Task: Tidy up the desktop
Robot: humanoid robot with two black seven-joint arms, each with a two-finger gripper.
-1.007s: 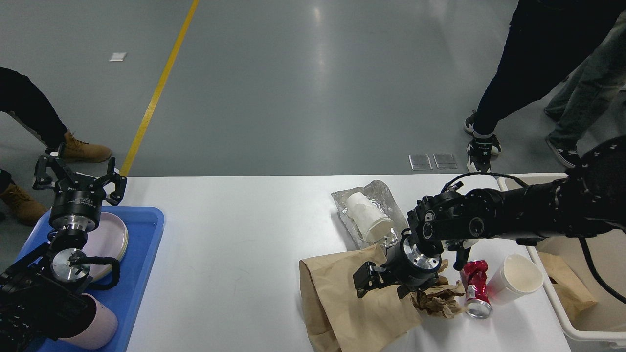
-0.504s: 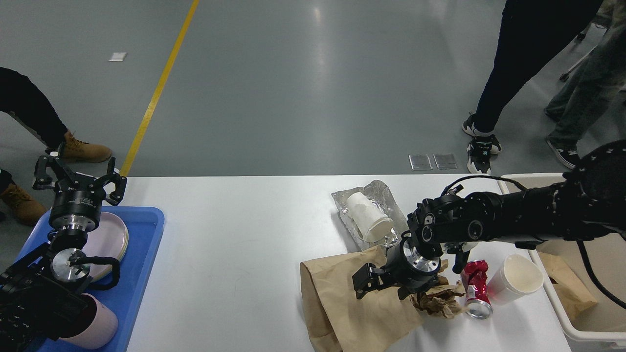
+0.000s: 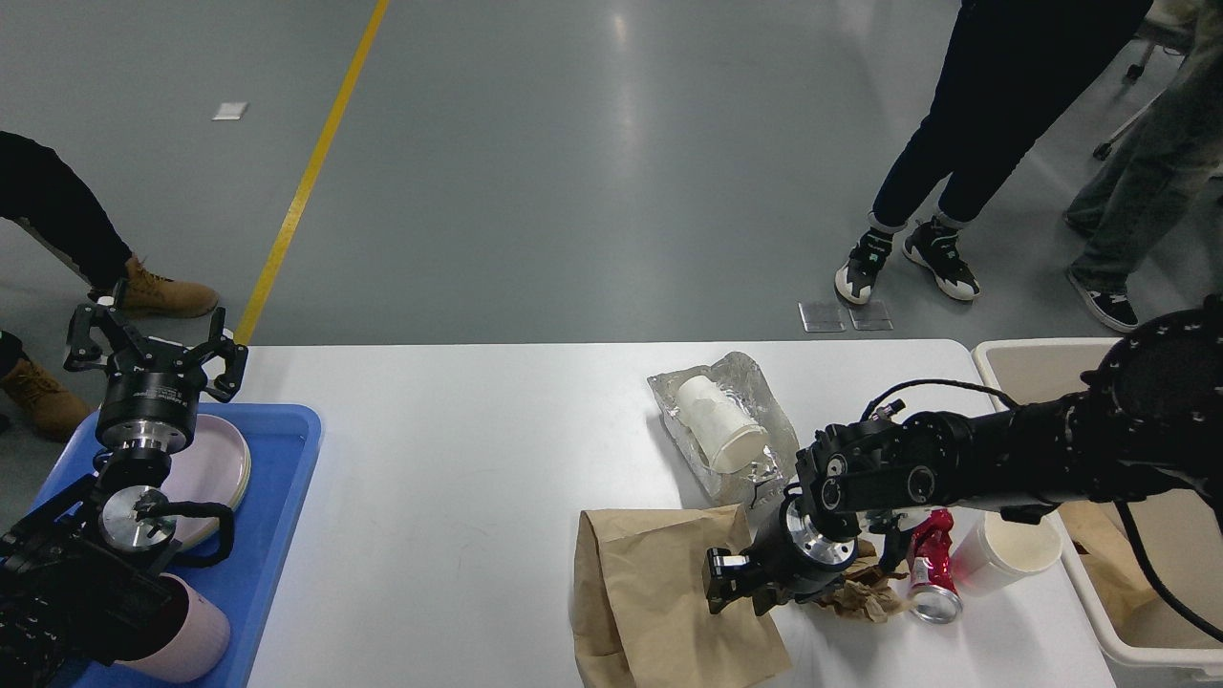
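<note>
The white desktop carries litter on its right half. A brown paper bag lies flat near the front edge. My right gripper sits at the bag's right edge, its dark fingers close together on the paper. Right of it lie a crumpled brown paper wad, a crushed red can and a white paper cup standing upright. Behind them a foil tray holds another white cup. My left gripper hangs open and empty above the blue tray.
The blue tray at the left holds pink plates and a pink cup. A cream bin with brown paper inside stands off the table's right end. People's legs stand on the floor beyond the table's far edge.
My right gripper moved down toward the front edge, and the brown paper bag shifted and turned with it. The people behind have stepped. My left arm has not moved.
</note>
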